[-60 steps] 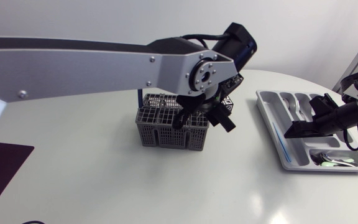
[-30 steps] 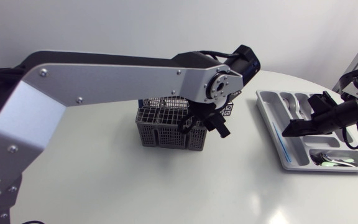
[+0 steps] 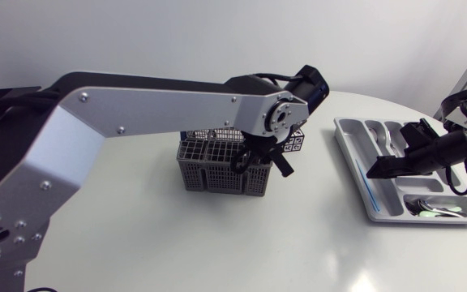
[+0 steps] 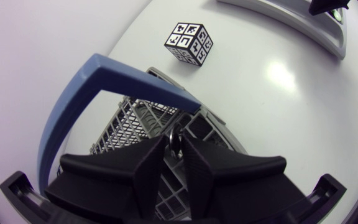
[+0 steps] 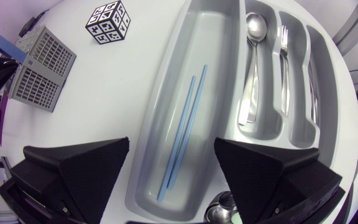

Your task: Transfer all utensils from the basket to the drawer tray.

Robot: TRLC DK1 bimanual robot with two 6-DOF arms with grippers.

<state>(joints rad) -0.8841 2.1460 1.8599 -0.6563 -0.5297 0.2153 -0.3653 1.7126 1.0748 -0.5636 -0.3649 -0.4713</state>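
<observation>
The grey mesh basket (image 3: 216, 173) with a blue handle (image 4: 92, 81) stands mid-table. My left gripper (image 3: 258, 161) is lowered into its right end. In the left wrist view the left gripper (image 4: 174, 149) has its fingers drawn close on the thin metal handle of a utensil (image 4: 175, 135) standing in the basket (image 4: 135, 115). The grey drawer tray (image 3: 353, 130) lies at the right. My right gripper (image 3: 383, 170) hovers over it, open and empty (image 5: 173, 162). In the tray (image 5: 185, 37) lie blue chopsticks (image 5: 182, 127), a spoon (image 5: 253, 62) and a fork (image 5: 284, 68).
A black-and-white marker cube (image 3: 296, 139) sits just behind the basket's right end, toward the tray. Another spoon (image 3: 436, 209) lies in the tray's near compartment. Bare white tabletop lies between basket and tray and along the front.
My left arm has swung and settled lower over the basket, and its fingers have drawn together around the utensil handle. The right arm has stayed over the tray.
</observation>
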